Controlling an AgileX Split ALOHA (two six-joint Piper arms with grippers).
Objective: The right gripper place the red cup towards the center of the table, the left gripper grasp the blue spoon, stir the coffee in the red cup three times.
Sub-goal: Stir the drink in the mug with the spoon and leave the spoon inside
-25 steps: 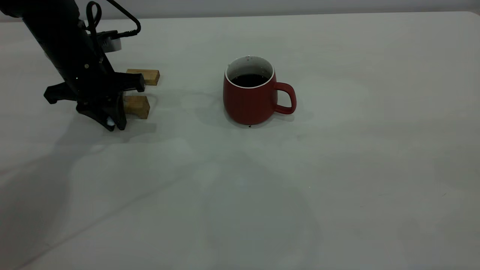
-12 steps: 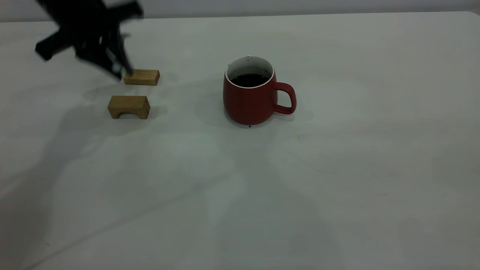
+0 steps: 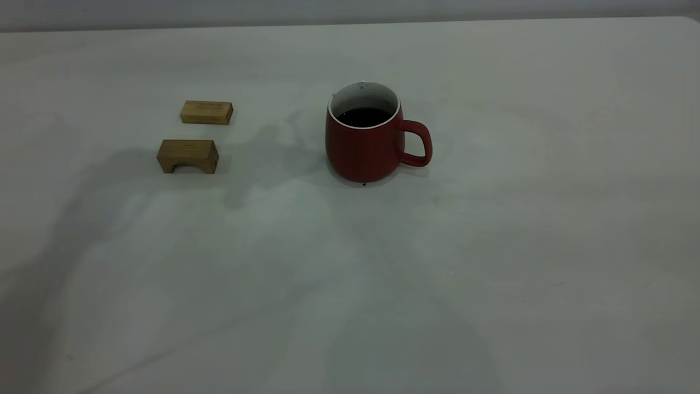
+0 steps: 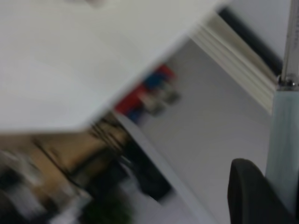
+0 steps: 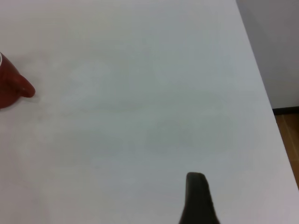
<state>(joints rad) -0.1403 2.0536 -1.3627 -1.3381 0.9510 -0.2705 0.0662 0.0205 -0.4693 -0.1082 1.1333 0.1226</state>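
We see the red cup (image 3: 363,142), a rounded dark-red ceramic mug with a white inside and a loop handle, standing upright on the wide off-white counter (image 3: 492,273). It is about midway between the left and right edges and nearer the far edge, with its handle turned toward the right edge. Dark brown coffee (image 3: 363,116) lies flat inside it. Toward the left edge, well apart from the cup, we see two tan wooden blocks, a flat one (image 3: 206,112) and an arched one (image 3: 187,155) just in front of it.

In its wrist view the left hand (image 4: 268,196) is up off the counter, closed on the blue spoon (image 4: 281,140) with its pale rounded handle and thin metal neck.

The right hand (image 5: 197,200) hangs over bare counter near the right edge, well apart from the cup. We cannot tell whether it is wide or narrow.
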